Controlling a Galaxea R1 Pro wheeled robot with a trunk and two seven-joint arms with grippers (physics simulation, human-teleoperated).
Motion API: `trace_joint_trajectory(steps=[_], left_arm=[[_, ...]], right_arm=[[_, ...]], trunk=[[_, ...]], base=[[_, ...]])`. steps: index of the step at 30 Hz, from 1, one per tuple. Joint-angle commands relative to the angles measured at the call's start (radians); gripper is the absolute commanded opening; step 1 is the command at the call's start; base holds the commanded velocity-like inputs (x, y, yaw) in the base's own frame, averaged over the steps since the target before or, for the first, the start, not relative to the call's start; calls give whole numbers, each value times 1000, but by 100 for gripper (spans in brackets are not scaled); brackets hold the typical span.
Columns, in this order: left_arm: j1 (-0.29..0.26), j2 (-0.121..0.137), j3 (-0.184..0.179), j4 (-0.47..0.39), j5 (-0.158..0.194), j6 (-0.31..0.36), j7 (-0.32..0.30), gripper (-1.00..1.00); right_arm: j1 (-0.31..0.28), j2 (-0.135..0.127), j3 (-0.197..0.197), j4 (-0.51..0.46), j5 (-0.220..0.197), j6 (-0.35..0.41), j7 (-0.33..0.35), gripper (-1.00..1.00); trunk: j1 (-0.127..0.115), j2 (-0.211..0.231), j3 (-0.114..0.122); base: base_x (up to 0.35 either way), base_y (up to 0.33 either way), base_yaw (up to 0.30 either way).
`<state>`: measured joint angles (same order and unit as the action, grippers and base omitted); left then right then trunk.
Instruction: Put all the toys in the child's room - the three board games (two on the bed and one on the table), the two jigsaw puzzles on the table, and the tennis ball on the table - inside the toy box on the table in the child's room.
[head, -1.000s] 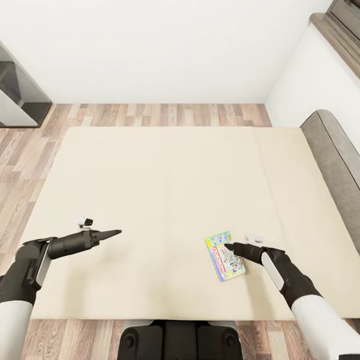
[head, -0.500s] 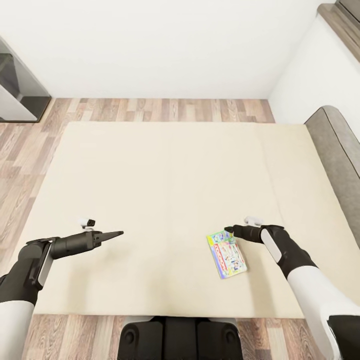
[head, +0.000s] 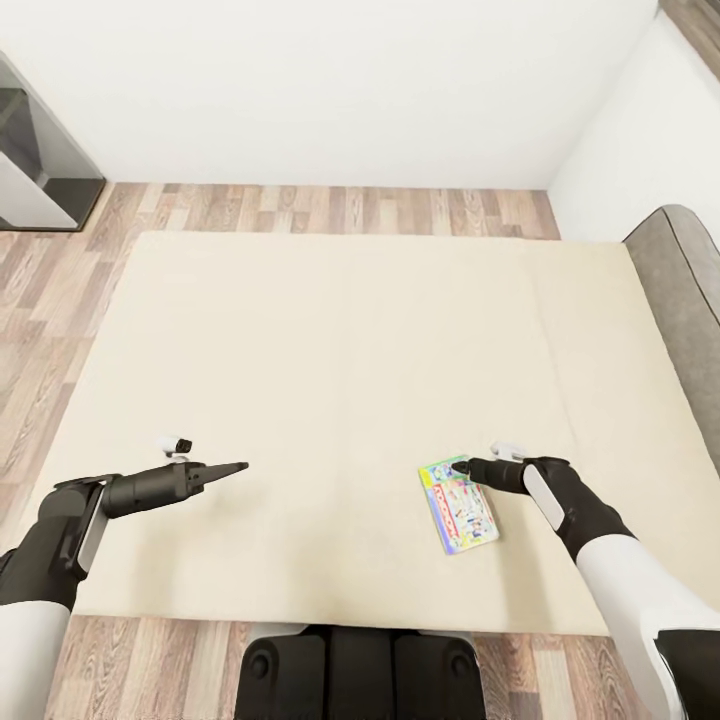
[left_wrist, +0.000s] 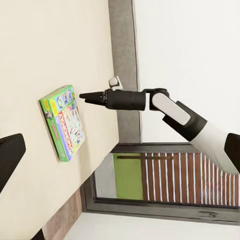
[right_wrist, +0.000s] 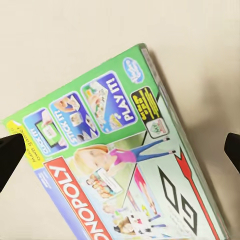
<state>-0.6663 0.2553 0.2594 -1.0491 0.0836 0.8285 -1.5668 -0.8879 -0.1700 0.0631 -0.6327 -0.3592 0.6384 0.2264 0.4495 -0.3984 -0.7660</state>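
One board game (head: 459, 506), a flat green box printed "MONOPOLY", lies flat on the beige bed (head: 330, 340) near its front right. My right gripper (head: 468, 466) hovers at the box's far edge. In the right wrist view its open fingers (right_wrist: 10, 152) stand far apart at both sides, with the game (right_wrist: 125, 165) lying below them. My left gripper (head: 238, 466) hangs over bare mattress at the front left, open and holding nothing. The left wrist view shows the game (left_wrist: 65, 122) and the right gripper (left_wrist: 84, 95) just off it.
A grey padded headboard (head: 685, 300) runs along the bed's right side. A dark cabinet (head: 40, 170) stands at the far left on the wood-plank floor (head: 300, 205). White walls close the back and right. My base (head: 355, 680) stands at the bed's near edge.
The view has shifted slightly. My right gripper has drawn back from over the middle of the game to its far edge. The game and the left arm have not moved.
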Motion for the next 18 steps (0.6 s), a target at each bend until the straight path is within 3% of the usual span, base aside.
trace_joint_trajectory(steps=[1,10,13,18], left_arm=[[-1,-1,0,0,-1,11,-4,100],[-1,-7,-7,-9,0,14,-4,100],[-5,-26,-27,-11,0,23,-4,100],[-16,-56,-65,-36,-1,99,-4,100]], right_arm=[[0,-1,4,1,1,3,2,100],[3,-2,5,4,2,2,4,100],[8,-4,5,4,0,2,5,100],[23,-15,4,3,-6,1,5,100]], trunk=[[0,-2,-3],[0,-2,-17],[0,-2,-22],[0,-2,-27]], base=[[0,0,64],[0,0,64],[0,0,64],[0,0,40]])
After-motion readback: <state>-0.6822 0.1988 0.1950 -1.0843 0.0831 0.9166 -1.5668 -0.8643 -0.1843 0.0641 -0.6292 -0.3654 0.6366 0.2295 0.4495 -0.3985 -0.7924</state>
